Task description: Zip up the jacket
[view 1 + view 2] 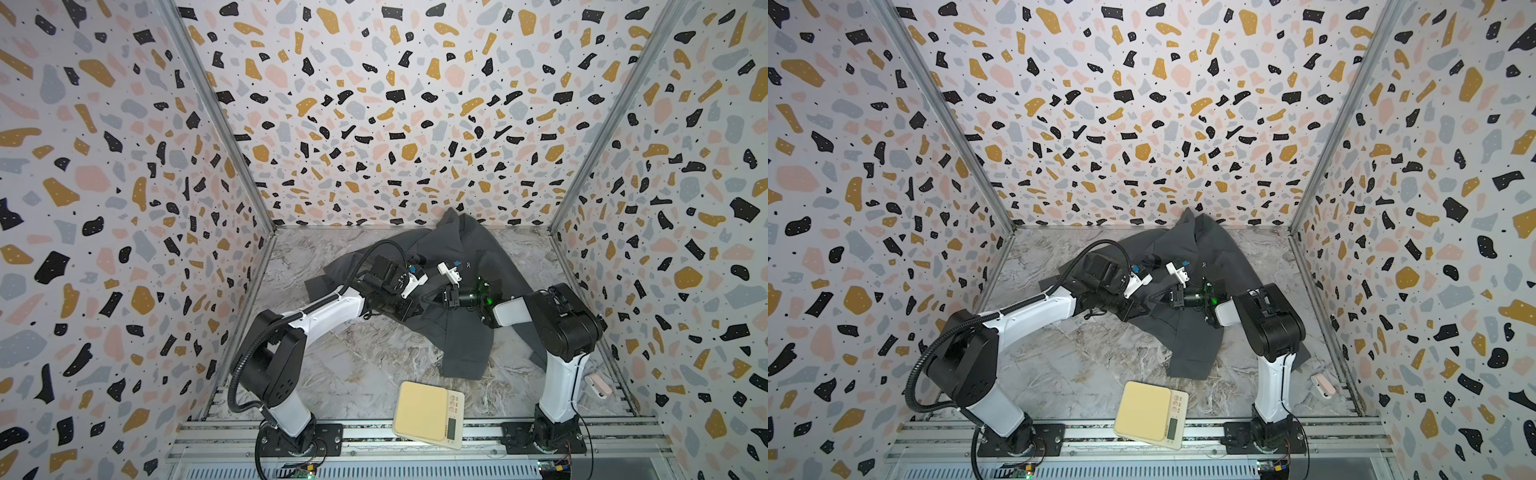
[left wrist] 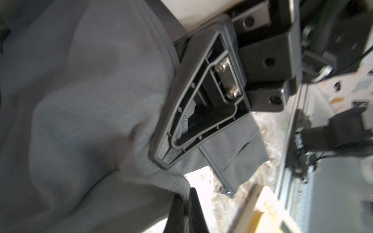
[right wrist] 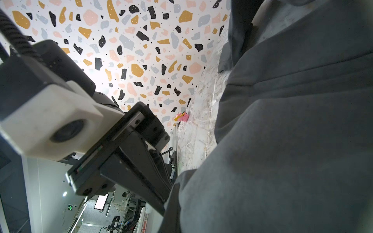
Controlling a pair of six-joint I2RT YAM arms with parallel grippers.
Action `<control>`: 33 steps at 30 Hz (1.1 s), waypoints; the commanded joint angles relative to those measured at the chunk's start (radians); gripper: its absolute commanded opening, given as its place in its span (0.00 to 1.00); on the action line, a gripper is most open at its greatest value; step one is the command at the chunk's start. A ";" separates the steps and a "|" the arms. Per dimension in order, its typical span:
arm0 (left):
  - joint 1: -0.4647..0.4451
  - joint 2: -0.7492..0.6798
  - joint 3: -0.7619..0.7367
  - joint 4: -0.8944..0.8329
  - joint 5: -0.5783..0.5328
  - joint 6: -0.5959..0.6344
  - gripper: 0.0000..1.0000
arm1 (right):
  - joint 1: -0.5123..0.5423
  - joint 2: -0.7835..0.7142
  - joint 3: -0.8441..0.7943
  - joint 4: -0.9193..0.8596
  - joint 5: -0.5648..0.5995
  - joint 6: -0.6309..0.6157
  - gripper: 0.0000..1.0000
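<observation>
The dark grey jacket (image 1: 465, 332) (image 1: 1196, 345) lies crumpled on the marble table, collar toward the back wall. In both top views my two grippers meet over its front edge. My left gripper (image 1: 411, 309) (image 1: 1130, 309) (image 2: 186, 194) is shut on a ribbed fold of the jacket (image 2: 80, 100). My right gripper (image 1: 427, 298) (image 1: 1152, 298) (image 2: 161, 158) is shut on the jacket's edge right beside it, lifting the cloth into a small peak. The zip (image 2: 214, 167) hangs below that grip, open. In the right wrist view the jacket (image 3: 282, 141) hides my own jaws, and the left gripper (image 3: 165, 187) bites into its edge.
A cream kitchen scale (image 1: 428, 415) (image 1: 1150, 411) sits at the table's front edge, close to the jacket's hem. A small pink and white object (image 1: 598, 384) (image 1: 1323, 384) lies by the right wall. Patterned walls close in three sides, and a metal rail (image 1: 415, 432) runs along the front.
</observation>
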 commanded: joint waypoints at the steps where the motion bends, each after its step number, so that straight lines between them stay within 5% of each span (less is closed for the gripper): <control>1: -0.002 0.014 -0.016 0.020 0.022 -0.012 0.00 | 0.011 -0.064 0.036 -0.098 0.005 -0.075 0.02; 4: -0.002 -0.003 -0.058 0.055 -0.030 -0.057 0.00 | -0.001 -0.116 0.078 -0.438 0.073 -0.233 0.35; 8: -0.001 -0.051 -0.193 0.212 -0.080 -0.193 0.00 | 0.001 -0.271 0.140 -1.020 0.303 -0.525 0.53; 12: -0.005 -0.071 -0.334 0.465 -0.068 -0.382 0.00 | 0.039 -0.435 0.083 -1.264 0.561 -0.448 0.58; 15: -0.010 -0.086 -0.393 0.570 -0.092 -0.442 0.00 | 0.171 -0.558 0.013 -1.359 0.758 -0.312 0.60; 19: -0.011 -0.088 -0.419 0.624 -0.099 -0.469 0.00 | 0.331 -0.657 -0.146 -1.300 0.851 -0.095 0.53; 22: -0.011 -0.075 -0.421 0.649 -0.099 -0.494 0.00 | 0.348 -0.709 -0.330 -1.130 0.840 0.020 0.38; 28: -0.014 -0.040 -0.425 0.689 -0.104 -0.546 0.00 | 0.332 -0.738 -0.394 -1.146 0.948 -0.024 0.32; 33: -0.014 -0.029 -0.438 0.752 -0.160 -0.635 0.00 | 0.200 -0.664 -0.450 -1.082 0.941 -0.116 0.27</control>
